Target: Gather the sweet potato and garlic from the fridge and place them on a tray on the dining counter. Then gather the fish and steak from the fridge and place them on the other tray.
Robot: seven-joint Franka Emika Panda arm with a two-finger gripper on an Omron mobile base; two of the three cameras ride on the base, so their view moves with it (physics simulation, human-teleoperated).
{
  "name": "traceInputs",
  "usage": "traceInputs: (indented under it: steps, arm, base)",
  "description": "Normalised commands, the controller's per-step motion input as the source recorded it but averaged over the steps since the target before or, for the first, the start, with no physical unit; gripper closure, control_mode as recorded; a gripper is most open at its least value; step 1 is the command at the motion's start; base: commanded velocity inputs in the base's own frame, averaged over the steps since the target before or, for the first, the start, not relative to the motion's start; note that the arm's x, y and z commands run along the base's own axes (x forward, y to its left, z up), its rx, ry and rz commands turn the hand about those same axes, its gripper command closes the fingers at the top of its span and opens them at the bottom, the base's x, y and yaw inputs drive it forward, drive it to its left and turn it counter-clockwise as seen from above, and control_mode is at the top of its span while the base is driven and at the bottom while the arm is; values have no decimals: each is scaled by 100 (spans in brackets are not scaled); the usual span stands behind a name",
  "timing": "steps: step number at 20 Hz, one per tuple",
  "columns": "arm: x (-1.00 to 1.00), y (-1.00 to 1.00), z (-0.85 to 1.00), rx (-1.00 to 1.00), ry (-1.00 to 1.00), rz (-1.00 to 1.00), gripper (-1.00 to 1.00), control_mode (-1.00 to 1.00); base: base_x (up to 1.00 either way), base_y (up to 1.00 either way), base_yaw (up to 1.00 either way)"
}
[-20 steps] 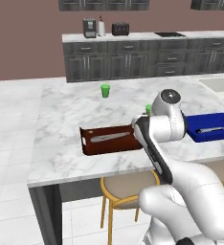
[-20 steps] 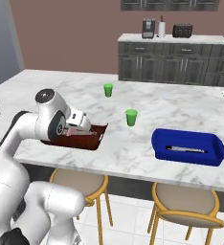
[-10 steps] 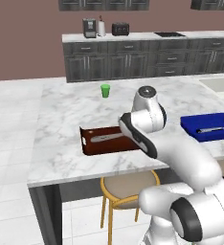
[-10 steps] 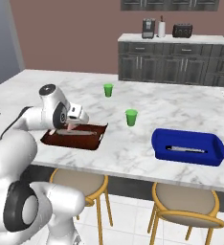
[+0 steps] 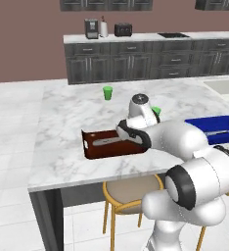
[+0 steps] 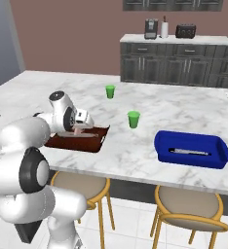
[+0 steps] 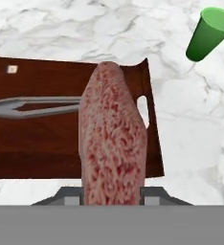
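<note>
My gripper (image 7: 111,194) is shut on the steak (image 7: 113,139), a pink-red slab that hangs just over the right end of the dark brown other tray (image 7: 37,148). A pair of slim grey tongs (image 7: 32,106) lies in that tray, left of the steak. From the right base, the gripper (image 6: 80,127) sits low over the brown tray (image 6: 99,141) on the dining counter (image 6: 150,102). The blue tray (image 6: 191,146) stands to the right with a thin pale shape inside. The sweet potato and garlic are hidden, and the fridge is out of view.
Two green cups (image 6: 110,91) (image 6: 133,118) stand on the counter behind the trays; the nearer one (image 7: 209,33) is close to the brown tray's far right corner. Stools stand under the counter's front edge. A dark cabinet run lines the back wall.
The hand with the steak has stayed low over the brown tray.
</note>
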Motion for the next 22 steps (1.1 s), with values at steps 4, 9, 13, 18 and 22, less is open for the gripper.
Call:
traceInputs:
  steps: [4,9,13,18,22]
  arm:
    - [32,3,-47,-6,2,2,100,-100]
    - [39,9,-50,-7,3,1,100,-100]
    - [37,4,-49,-6,1,1,100,-100]
    - [37,2,-49,-7,0,0,100,-100]
    - [19,1,-39,-6,0,0,100,-100]
  base:
    - [0,0,0]
    - [0,0,0]
    - [0,0,0]
    - [0,0,0]
    - [0,0,0]
